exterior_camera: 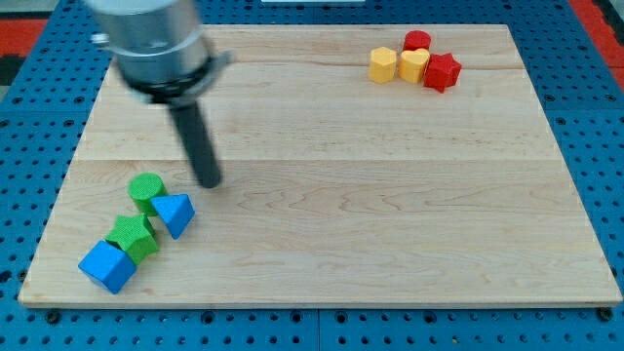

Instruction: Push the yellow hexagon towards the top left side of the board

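Yellow hexagon (383, 65) flat (no long axis), top right, my tip (209, 182) fingerless, well apart

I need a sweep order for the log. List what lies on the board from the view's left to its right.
blue cube → green star → green cylinder → blue triangle → my tip → yellow hexagon → yellow heart → red star. Red cylinder omitted: it overlaps the heart's span.

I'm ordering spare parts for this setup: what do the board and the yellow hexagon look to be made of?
Board: pale wood, going by its grain lines and plank seams, with a smooth matte finish. Yellow hexagon: evenly coloured with a slight sheen, probably painted wood or plastic; I cannot tell which.
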Controlling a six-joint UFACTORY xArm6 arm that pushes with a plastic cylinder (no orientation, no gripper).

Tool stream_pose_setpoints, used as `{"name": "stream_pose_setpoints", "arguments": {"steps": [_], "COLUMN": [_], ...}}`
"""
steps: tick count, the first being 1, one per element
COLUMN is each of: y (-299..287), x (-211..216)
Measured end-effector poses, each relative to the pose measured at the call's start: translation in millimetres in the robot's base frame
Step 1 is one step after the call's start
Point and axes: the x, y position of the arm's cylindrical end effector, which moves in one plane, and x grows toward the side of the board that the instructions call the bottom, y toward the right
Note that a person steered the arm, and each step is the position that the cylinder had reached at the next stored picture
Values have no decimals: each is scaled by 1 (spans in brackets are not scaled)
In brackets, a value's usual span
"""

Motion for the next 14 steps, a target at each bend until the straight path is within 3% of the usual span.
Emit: {"name": "stream_pose_setpoints", "arguments": {"steps": [3,4,5,6,8,10,11,12,13,14], "y": [275,324,263,171,97,67,-28,-19,-67,-66], "x": [-125,-161,-191,-192,-194,-173,-200,-170,-202,-229]}}
